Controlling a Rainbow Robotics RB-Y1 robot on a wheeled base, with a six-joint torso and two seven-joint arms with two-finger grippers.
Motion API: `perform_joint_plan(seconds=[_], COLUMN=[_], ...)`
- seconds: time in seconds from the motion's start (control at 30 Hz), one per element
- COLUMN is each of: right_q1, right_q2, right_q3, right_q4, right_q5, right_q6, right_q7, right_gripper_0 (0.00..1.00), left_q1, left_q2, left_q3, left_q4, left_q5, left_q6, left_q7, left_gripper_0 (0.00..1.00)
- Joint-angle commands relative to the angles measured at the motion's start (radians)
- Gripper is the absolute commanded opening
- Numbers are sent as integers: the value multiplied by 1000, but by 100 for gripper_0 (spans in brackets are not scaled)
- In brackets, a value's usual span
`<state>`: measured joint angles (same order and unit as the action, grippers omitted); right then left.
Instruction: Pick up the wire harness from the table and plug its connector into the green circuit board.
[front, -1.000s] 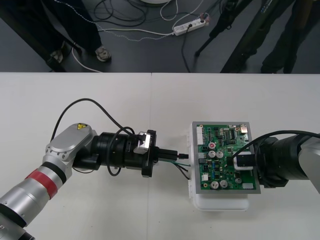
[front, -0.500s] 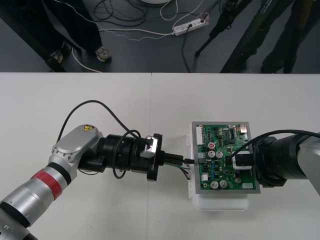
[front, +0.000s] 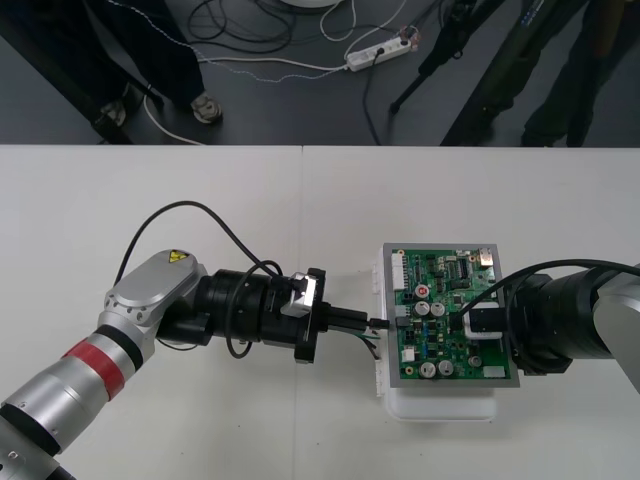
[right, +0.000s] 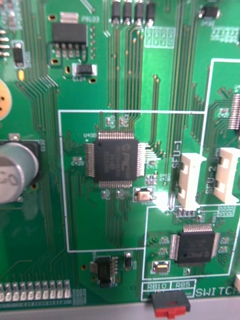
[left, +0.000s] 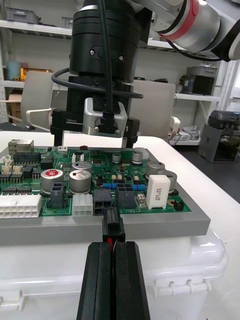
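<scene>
Green board (front: 440, 290) sits right of centre in the front view; the left pincer (front: 366, 322), narrow around the harness plug (left: 112, 227), holds it at a black header (left: 107, 196) on the board's left edge. Pick-up looks done; full seating I cannot confirm, so a last push may remain. Over the board's right half hovers the right pincer (front: 482, 325), wide open and empty.
</scene>
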<state>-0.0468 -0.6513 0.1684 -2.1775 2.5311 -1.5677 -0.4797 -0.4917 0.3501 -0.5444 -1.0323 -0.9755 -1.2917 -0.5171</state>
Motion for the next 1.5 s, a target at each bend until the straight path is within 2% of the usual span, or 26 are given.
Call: perform_joint_plan(seconds=[0.03,1.5], right_q1=[-22,-21], right_q2=[22,18], right_q3=[13,14], right_q4=[-13,-13], right_q5=[14,18], right_q6=[-3,-3], right_q7=[-22,-25], right_gripper_0=[100,100], left_q1=[-42,-48], left_q2=[-37,-49], left_q3=[-22,-34], left_q4=[-8,-8], left_q5=[3,3], left_q6=[38,61], left_q7=[-61,-69], left_gripper_0=[0,0])
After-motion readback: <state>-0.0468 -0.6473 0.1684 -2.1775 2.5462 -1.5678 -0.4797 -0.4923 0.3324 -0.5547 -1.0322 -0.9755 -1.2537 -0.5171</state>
